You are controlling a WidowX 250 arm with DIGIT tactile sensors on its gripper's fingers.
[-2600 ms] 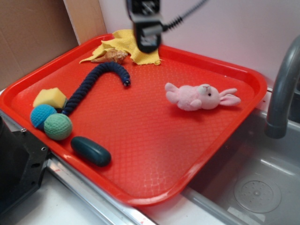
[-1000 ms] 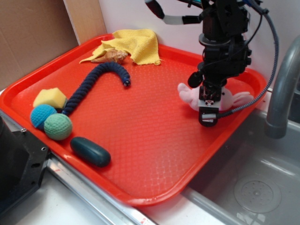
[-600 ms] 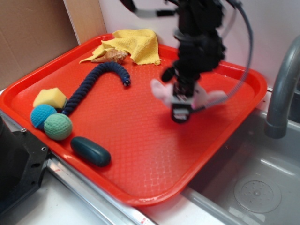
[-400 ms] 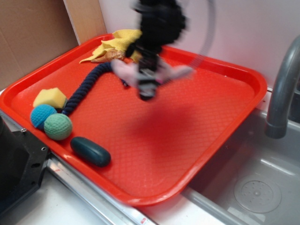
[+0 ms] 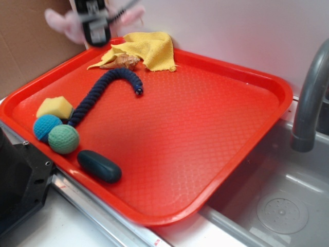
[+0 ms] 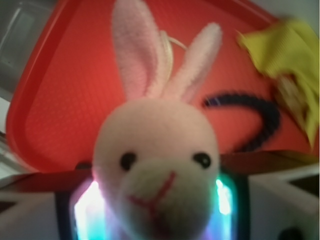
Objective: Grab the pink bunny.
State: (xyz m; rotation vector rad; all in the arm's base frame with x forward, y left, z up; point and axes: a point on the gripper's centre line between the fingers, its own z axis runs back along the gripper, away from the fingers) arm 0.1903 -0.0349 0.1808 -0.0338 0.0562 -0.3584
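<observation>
One bunny (image 6: pixel 157 165), pink, clenched in the gripper (image 5: pixel 94 25), lifted clear above the red tray's (image 5: pixel 216 134) far left corner. On the tray: two balls, one rope (image 5: pixel 103 90), one yellow cloth (image 5: pixel 149 49).

A red tray (image 5: pixel 247 110) sits on the counter (image 5: pixel 46 226) beside the sink (image 5: pixel 277 200), overhanging the basin slightly.

Even, soft light is filling both views; motion is blurring the gripper (image 5: pixel 95 27) and pink bunny (image 6: pixel 157 165), and glare is blooming beside its cheeks.
</observation>
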